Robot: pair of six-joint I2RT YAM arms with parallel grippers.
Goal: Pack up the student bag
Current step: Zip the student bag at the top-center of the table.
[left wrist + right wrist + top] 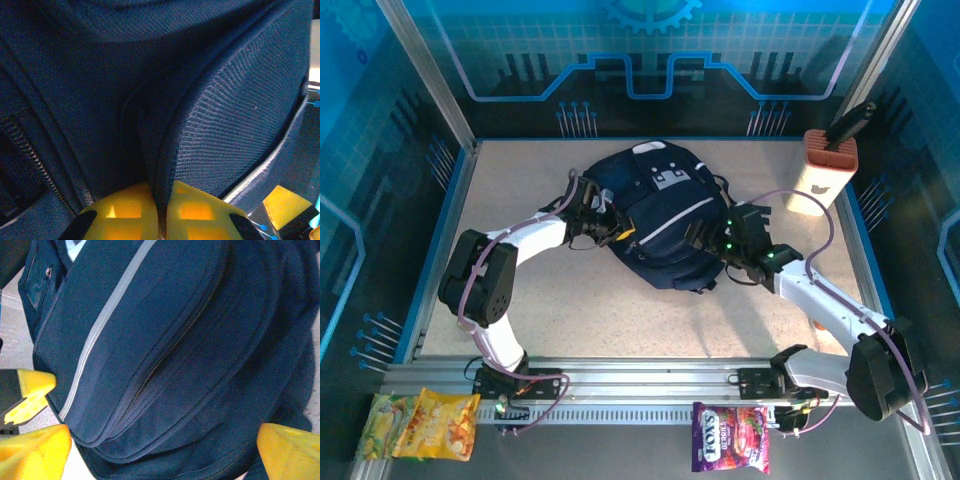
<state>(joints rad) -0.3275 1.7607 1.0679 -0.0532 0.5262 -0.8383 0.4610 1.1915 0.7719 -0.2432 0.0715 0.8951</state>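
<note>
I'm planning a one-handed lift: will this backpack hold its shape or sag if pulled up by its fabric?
Probably sags: the backpack lies slumped and creased, and the left gripper pinches a thin fold, which would likely tent upward. Woven cloth looks grippy, so slipping seems unlikely. Lying flat, it shouldn't roll.

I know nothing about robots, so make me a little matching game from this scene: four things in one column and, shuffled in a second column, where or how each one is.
Things
1. student bag
2. left gripper
3. right gripper
4. purple snack packet

Places and states
A. open wide at the bag's right side
B. lying in the middle of the table
C. shut on a fold of the bag's dark fabric
D. lying beyond the table's near edge, towards the right

Pairs: 1-B, 2-C, 3-A, 4-D
</note>
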